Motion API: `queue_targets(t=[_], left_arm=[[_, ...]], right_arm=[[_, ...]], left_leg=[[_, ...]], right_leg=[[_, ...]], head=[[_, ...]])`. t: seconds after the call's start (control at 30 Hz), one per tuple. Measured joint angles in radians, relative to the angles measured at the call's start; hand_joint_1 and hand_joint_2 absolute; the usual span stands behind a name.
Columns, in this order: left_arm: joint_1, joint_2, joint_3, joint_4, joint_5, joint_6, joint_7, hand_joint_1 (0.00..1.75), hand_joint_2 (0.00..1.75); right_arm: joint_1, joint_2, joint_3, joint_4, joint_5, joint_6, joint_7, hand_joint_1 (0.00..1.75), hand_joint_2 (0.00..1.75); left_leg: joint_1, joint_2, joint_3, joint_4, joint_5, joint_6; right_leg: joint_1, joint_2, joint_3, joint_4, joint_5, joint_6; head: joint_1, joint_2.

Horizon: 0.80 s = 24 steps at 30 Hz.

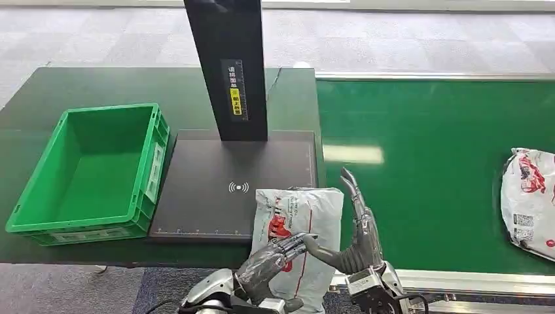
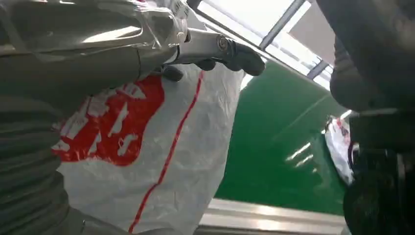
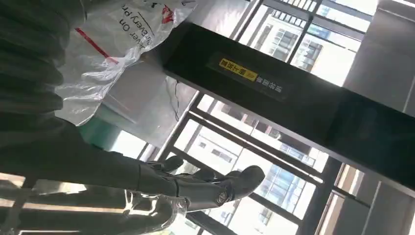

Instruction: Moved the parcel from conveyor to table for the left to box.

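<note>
Both hands' fingers lie apart, left hand (image 1: 271, 258) resting on the white, red-printed parcel (image 1: 304, 216), right hand (image 1: 358, 226) beside it.

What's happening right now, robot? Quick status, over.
Left hand resting on the white parcel at the table's near edge. Right hand open beside it. Green crate waiting to the left, scanner post behind. Second parcel on the conveyor.

Both silver arms raised close together at front. Left hand (image 1: 271, 258) lies flat, fingers extended toward right hand (image 1: 357, 226), which stands upright, fingers spread, holding nothing.
</note>
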Motion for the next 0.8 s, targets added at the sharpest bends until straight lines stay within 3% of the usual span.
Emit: queue_targets(t=[0.17,0.33,0.37,0.4,0.43,0.8], left_arm=[[-0.007,0.008,-0.024,0.005,-0.025,-0.017,0.028,0.0,1.75],[-0.034,-0.004,-0.017,0.071,-0.141,0.1,0.228,0.0,1.75],[-0.042,-0.01,-0.013,0.091,-0.156,0.112,0.243,0.12,1.75],[-0.049,-0.016,-0.008,0.106,-0.164,0.12,0.252,0.99,1.75],[-0.056,-0.021,-0.003,0.119,-0.168,0.125,0.26,1.36,1.75],[-0.084,-0.064,0.065,0.172,-0.214,0.153,0.307,1.38,1.75]], right_arm=[[0.032,-0.001,-0.01,-0.023,0.009,-0.014,0.011,0.0,1.75],[0.06,0.002,-0.018,-0.043,0.037,-0.024,0.027,0.0,1.75],[0.062,0.002,-0.018,-0.045,0.042,-0.025,0.029,0.0,1.75],[0.064,0.004,-0.019,-0.045,0.045,-0.025,0.03,0.0,1.75],[0.064,0.007,-0.02,-0.045,0.048,-0.025,0.032,0.0,1.75],[0.064,0.016,-0.021,-0.045,0.059,-0.025,0.045,0.0,1.75]], left_leg=[[0.0,0.0,0.0,0.0,0.0,0.0],[0.0,0.0,0.0,0.0,0.0,0.0],[0.0,0.0,0.001,0.0,0.0,0.0],[0.0,0.0,0.001,0.0,0.0,0.0],[0.0,0.0,0.002,0.0,0.0,0.0],[0.0,0.0,0.007,0.0,0.0,0.0]], right_leg=[[0.0,0.0,0.0,0.0,0.0,0.0],[0.0,0.0,0.0,0.0,0.0,0.0],[0.0,0.0,0.001,0.0,0.0,0.0],[0.0,0.0,0.002,0.0,0.0,0.0],[0.0,0.0,0.002,0.0,0.0,0.0],[0.0,0.0,0.009,0.0,0.0,0.0]], head=[[0.0,0.0],[0.0,0.0],[0.0,0.0],[0.0,0.0],[0.0,0.0],[0.0,0.0]])
